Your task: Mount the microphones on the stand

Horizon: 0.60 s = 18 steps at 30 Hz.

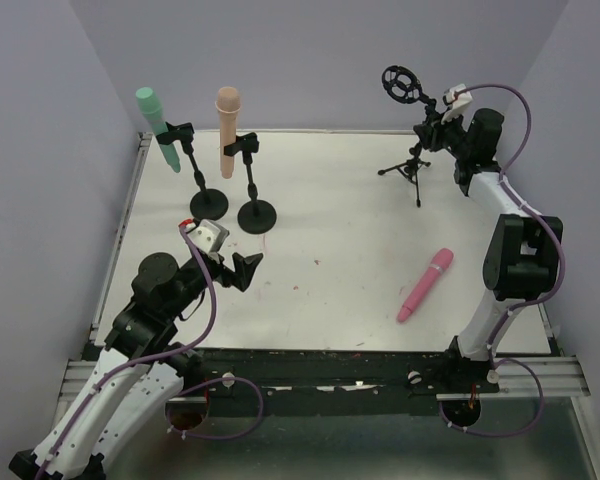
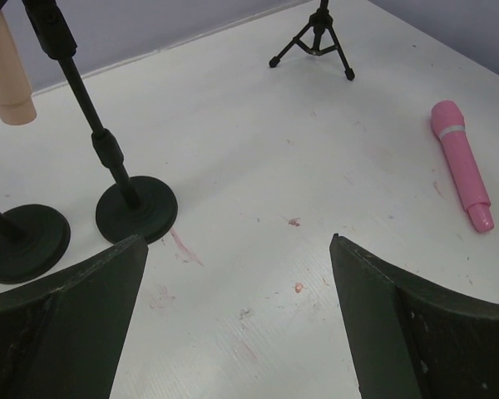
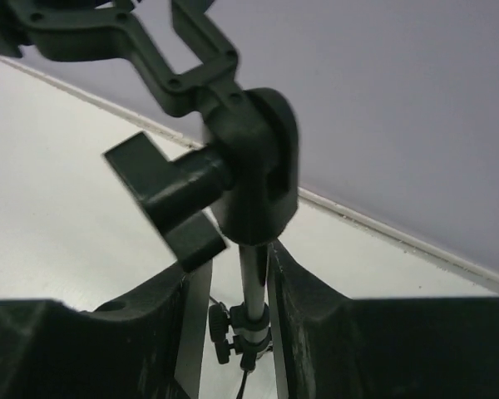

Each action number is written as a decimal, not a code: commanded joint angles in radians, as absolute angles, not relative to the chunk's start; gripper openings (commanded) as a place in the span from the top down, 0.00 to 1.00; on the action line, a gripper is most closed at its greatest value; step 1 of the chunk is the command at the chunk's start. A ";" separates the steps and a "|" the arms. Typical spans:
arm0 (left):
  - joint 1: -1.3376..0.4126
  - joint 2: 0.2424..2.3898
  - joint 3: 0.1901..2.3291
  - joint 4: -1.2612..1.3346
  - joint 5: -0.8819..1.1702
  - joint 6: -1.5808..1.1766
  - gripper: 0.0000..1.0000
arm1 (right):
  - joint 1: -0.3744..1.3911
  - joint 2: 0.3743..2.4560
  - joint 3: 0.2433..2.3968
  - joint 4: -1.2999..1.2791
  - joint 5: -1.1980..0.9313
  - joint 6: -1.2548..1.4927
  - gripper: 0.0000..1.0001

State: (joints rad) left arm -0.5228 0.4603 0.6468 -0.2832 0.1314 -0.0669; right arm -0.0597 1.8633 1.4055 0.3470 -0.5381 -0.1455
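Note:
The mint green microphone (image 1: pixel 156 125) and the peach microphone (image 1: pixel 226 130) are each clipped in a black round-base stand at the back left. The pink microphone (image 1: pixel 426 285) lies flat on the white table at the right; it also shows in the left wrist view (image 2: pixel 460 162). My left gripper (image 1: pixel 242 270) is open and empty, high over the front left of the table (image 2: pixel 237 249). My right gripper (image 1: pixel 435 125) is closing around the upper pole of the black tripod stand (image 3: pixel 254 283), just under its swivel joint (image 3: pixel 249 166). The stand's ring holder (image 1: pixel 400 83) is empty.
The round bases of the two loaded stands (image 1: pixel 208 200) (image 1: pixel 257 213) sit just beyond my left gripper. The tripod's legs (image 1: pixel 413 165) stand at the back right near the wall. Lilac walls enclose the table on three sides.

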 commanded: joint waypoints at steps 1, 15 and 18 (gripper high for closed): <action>-0.517 0.462 0.635 -0.258 0.132 -0.054 0.01 | -0.054 1.879 1.440 0.380 -0.580 -0.179 0.68; -0.517 0.416 0.612 -0.216 0.195 -0.043 0.01 | 0.090 1.557 1.269 0.238 -0.870 -0.069 0.94; -0.517 0.411 0.609 -0.206 0.235 -0.044 0.01 | 0.173 1.465 1.177 0.155 -0.913 -0.107 0.94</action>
